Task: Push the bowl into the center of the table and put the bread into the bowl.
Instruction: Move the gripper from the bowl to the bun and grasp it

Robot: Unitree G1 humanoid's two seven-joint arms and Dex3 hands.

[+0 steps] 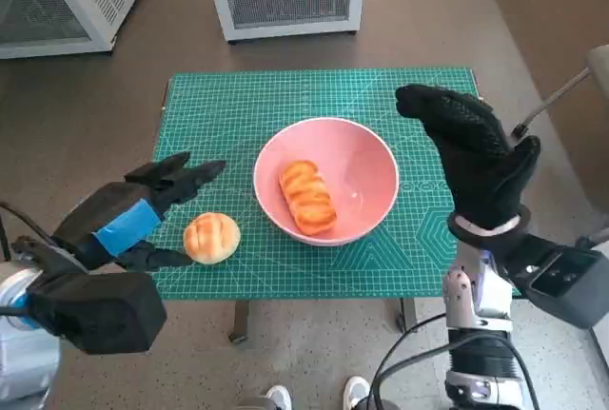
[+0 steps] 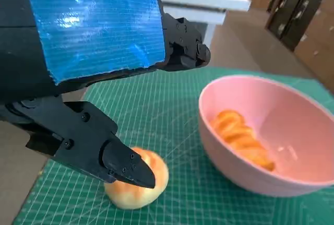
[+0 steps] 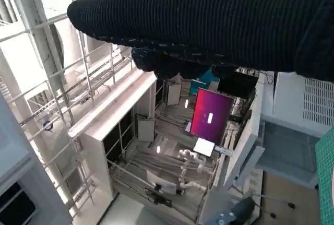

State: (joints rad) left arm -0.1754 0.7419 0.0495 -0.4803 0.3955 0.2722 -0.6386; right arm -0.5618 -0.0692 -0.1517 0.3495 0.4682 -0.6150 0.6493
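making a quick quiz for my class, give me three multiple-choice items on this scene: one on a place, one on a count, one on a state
1. Where does the round golden bread roll lie?
A. in the bowl
B. on the green cutting mat
C. on the floor

2. How many breads are inside the pink plastic bowl?
A. none
B. one
C. two

3. The left hand is:
A. open
B. gripping the bowl
C. holding bread

Key: B, the roll sits on the mat beside the bowl; B, only the twisted orange bread is inside; A, fingers apart, nothing held.

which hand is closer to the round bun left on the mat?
Left. The left hand is open right beside the round bun, fingers above the mat. The right hand is raised beyond the pink bowl.
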